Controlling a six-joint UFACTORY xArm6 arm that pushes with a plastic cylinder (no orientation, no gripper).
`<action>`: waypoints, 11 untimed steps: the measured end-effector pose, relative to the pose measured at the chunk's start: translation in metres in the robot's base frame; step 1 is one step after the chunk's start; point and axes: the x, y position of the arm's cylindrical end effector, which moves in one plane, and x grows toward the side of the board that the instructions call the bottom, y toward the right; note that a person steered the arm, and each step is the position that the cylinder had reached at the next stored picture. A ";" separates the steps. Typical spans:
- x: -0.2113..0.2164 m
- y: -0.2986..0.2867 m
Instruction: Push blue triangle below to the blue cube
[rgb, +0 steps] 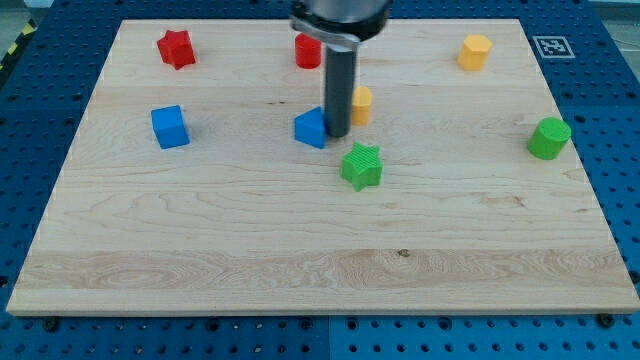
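The blue triangle (311, 128) lies near the board's middle, a little above centre. The blue cube (170, 127) sits well to its left, at about the same height in the view. My tip (337, 135) is at the triangle's right edge, touching or nearly touching it. The dark rod rises from there to the view's top and partly hides a yellow block (362, 104) behind it.
A green star (362, 166) lies just below and right of my tip. A red star (176, 48) and a red block (306, 52) are near the top edge. A yellow block (475, 51) is top right. A green cylinder (548, 138) is at the right.
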 end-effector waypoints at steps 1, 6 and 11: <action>-0.004 -0.015; 0.050 -0.051; 0.087 -0.027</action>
